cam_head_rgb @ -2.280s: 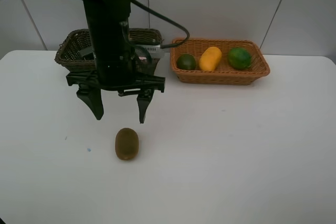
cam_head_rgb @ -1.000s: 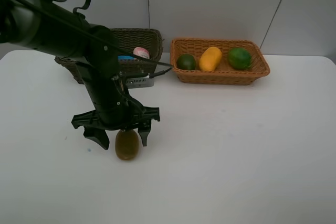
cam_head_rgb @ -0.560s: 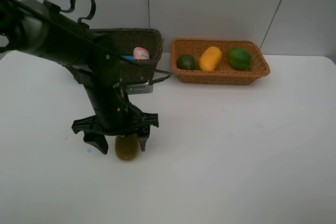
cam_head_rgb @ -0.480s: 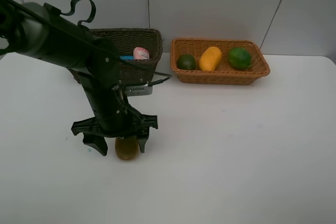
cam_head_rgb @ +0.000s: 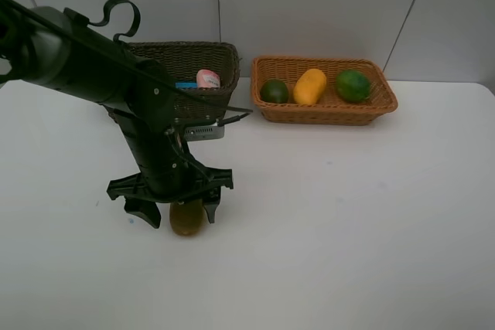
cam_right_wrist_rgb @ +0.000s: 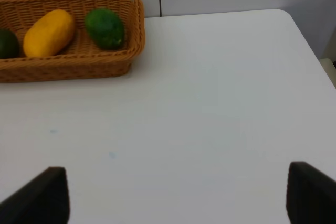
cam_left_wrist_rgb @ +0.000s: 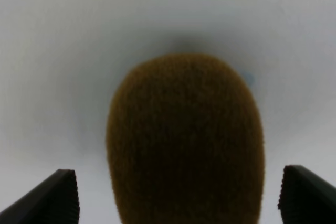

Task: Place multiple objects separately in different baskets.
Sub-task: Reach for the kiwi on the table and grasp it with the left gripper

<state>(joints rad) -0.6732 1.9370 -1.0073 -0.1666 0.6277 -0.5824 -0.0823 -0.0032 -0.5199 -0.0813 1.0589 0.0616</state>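
The kiwi point(cam_head_rgb: 186, 218) lies on the white surface point(cam_head_rgb: 348, 214), at about 7 o'clock from the tan basket point(cam_head_rgb: 323, 112). Over the last two seconds the left claw point(cam_head_rgb: 172, 211) has been lowered from above until its spread fingers straddle the fruit; nothing is pinched yet. A closing grip is judged to be the next need. The right claw point(cam_right_wrist_rgb: 173, 198) is spread and empty over bare surface. The mango point(cam_head_rgb: 310, 86) and two green fruits are seen in the tan basket; the dark basket point(cam_head_rgb: 193, 56), at 12 o'clock from the kiwi, holds a pink bottle point(cam_head_rgb: 207, 78). Nothing blocks the way.
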